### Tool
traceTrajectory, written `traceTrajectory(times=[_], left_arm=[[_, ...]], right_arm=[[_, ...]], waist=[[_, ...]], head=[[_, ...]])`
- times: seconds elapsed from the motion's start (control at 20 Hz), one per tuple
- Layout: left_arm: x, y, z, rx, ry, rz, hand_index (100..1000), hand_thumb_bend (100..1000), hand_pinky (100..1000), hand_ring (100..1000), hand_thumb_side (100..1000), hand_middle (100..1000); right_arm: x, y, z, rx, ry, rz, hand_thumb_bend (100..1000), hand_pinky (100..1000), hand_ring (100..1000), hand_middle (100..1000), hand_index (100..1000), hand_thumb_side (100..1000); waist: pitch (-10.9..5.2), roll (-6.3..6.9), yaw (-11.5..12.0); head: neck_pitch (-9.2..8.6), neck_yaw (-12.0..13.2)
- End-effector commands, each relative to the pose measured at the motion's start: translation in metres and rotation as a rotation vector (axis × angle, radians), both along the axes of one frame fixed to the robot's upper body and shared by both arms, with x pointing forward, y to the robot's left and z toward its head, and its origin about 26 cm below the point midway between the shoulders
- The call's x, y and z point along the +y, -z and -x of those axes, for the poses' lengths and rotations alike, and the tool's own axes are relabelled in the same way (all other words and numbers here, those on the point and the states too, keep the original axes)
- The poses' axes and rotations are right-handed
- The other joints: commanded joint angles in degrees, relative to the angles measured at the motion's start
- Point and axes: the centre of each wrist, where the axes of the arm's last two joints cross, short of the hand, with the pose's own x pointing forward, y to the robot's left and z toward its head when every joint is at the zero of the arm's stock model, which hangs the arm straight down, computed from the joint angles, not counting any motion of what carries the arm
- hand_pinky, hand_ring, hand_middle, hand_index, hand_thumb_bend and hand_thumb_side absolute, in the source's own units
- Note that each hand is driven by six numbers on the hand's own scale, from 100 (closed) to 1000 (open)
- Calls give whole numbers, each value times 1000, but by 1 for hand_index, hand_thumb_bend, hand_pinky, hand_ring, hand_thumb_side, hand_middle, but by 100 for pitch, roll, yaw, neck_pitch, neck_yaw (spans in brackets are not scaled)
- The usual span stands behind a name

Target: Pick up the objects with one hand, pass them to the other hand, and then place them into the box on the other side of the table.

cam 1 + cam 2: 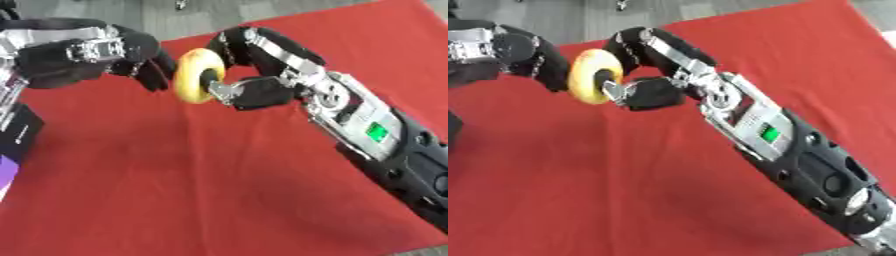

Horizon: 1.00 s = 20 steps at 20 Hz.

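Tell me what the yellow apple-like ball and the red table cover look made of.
The yellow apple-like ball, held in the right hand, looks like smooth, glossy plastic or rubber; its rounded surface shows a soft sheen. The red table cover looks like matte fabric, flat and without shine, perhaps felt.

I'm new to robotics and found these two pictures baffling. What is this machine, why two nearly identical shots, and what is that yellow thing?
Both pictures come from one stereo camera in a humanoid robot's head, looking down at a table under a red cloth; they show the same moment from its left and right eye. The black-and-silver arms end in fingered hands. The right hand holds a yellow apple-like object, fingers and thumb curled round it. The left hand is right beside the object, apparently for a hand-over. At the left edge sits part of a black and purple box.
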Motion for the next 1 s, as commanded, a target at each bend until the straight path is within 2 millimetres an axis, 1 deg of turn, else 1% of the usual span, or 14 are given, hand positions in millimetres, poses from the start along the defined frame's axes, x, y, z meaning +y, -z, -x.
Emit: traceTrajectory(times=[0.05, 0.1, 0.15, 0.2, 0.3, 0.35, 0.4, 0.5, 0.65, 1.0], left_arm=[[0, -9, 1, -29, -8, -15, 781, 451, 798, 746, 830, 718], [-1, -8, 1, -34, -18, -22, 782, 489, 798, 747, 809, 719], [-1, -8, 1, -39, -32, -25, 782, 509, 798, 748, 792, 721], [0, -8, 0, -47, -54, -25, 782, 485, 796, 747, 797, 721], [1, -9, -1, -69, -112, -15, 783, 483, 794, 747, 781, 722], [0, -9, 0, -81, -136, -9, 785, 495, 795, 748, 777, 723], [0, -10, 1, -101, -159, -2, 787, 525, 796, 749, 765, 724], [-1, -12, 4, -134, -197, 12, 784, 551, 793, 747, 725, 720], [-3, -13, 8, -154, -238, 26, 785, 541, 794, 748, 734, 720], [-5, -13, 11, -162, -238, 18, 797, 502, 809, 763, 811, 730]], right_arm=[[-2, -12, 4, -40, -7, 4, 100, 675, 599, 426, 590, 187], [-2, -11, 4, -39, -7, 4, 100, 675, 599, 426, 590, 185], [-2, -11, 5, -39, -8, 5, 100, 675, 599, 426, 590, 184], [-2, -11, 5, -40, -8, 6, 100, 675, 599, 426, 590, 183], [-2, -11, 5, -42, -6, 9, 100, 675, 599, 426, 590, 180], [-2, -11, 5, -43, -6, 10, 100, 675, 598, 426, 590, 180], [-2, -11, 5, -45, -6, 10, 100, 675, 598, 426, 590, 179], [-3, -12, 7, -52, -9, 10, 100, 675, 599, 427, 590, 175], [-3, -12, 8, -57, -12, 11, 100, 674, 599, 428, 590, 175], [-3, -11, 9, -56, -13, 12, 100, 673, 599, 427, 589, 189]], waist=[[6, 35, 9], [5, 35, 9], [3, 34, 9], [2, 33, 9], [1, 31, 9], [0, 29, 8], [0, 29, 7], [2, 30, 6], [4, 32, 3], [13, 39, -5]], head=[[-42, -14], [-42, -13], [-39, -15], [-41, -18], [-49, -20], [-54, -19], [-59, -20], [-68, -21], [-72, -29], [-79, -38]])
